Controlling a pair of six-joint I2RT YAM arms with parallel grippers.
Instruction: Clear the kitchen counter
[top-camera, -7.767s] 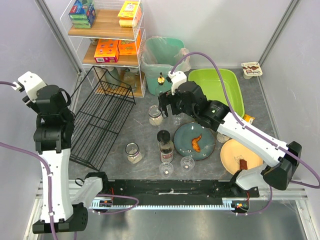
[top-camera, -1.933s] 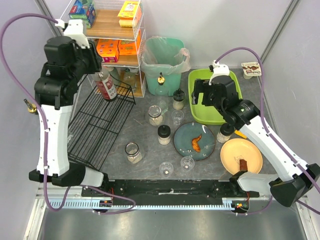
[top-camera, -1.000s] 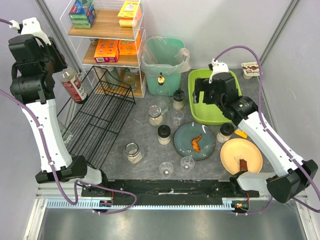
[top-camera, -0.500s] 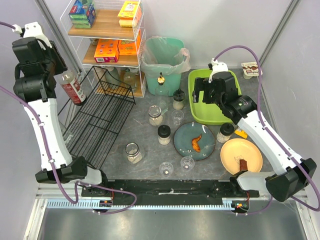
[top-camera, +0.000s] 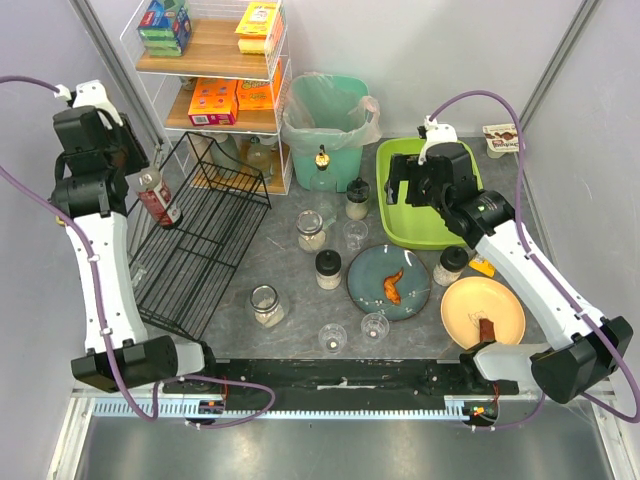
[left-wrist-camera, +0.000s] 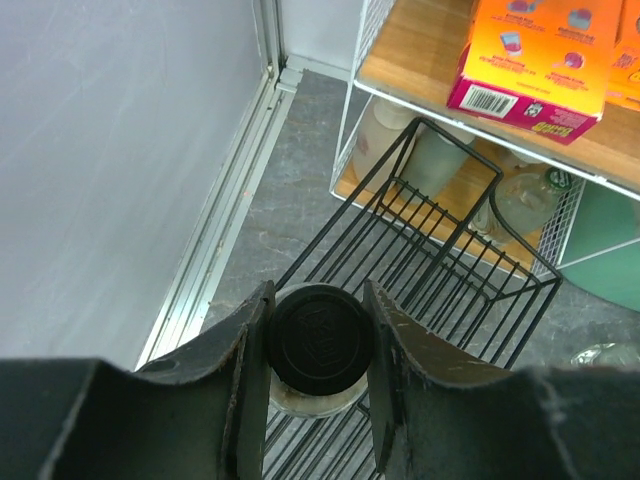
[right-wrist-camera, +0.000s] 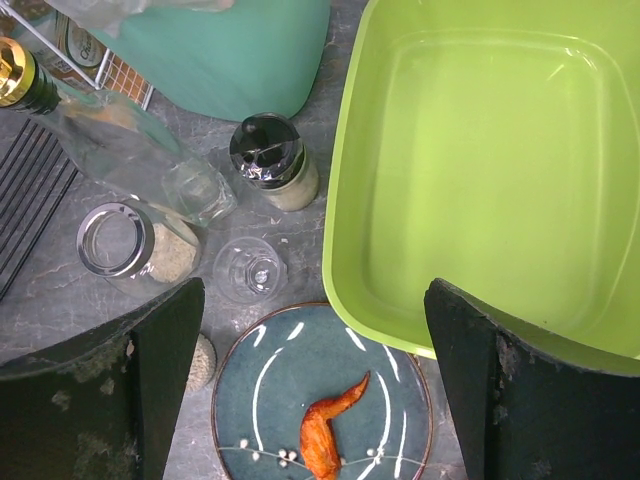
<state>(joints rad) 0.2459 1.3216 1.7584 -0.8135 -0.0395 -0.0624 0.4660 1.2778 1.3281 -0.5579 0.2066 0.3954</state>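
The kitchen counter (top-camera: 290, 275) is a dark-grey mottled surface with dishes and jars spread over it. My left gripper (left-wrist-camera: 318, 345) is shut on the black cap (left-wrist-camera: 320, 337) of a clear bottle with a red label (top-camera: 158, 197). The bottle hangs upright over the left edge of the black wire rack (top-camera: 200, 240). My right gripper (right-wrist-camera: 315, 400) stands wide open and empty. It hovers over the near left corner of the lime-green tub (right-wrist-camera: 480, 170) and the blue plate (right-wrist-camera: 330, 400), which holds a chicken wing (right-wrist-camera: 330, 425).
On the counter stand an open jar (top-camera: 311, 229), a black-lidded jar (top-camera: 328, 268), another open jar (top-camera: 267, 304), small glasses (top-camera: 374, 326), a shaker (top-camera: 357, 198) and an orange plate (top-camera: 483, 312). A teal bin (top-camera: 325, 115) and a white shelf unit (top-camera: 215, 80) line the back.
My left arm has brought the bottle down and to the right, closer to the wire rack. The right arm has hardly moved and stays open.
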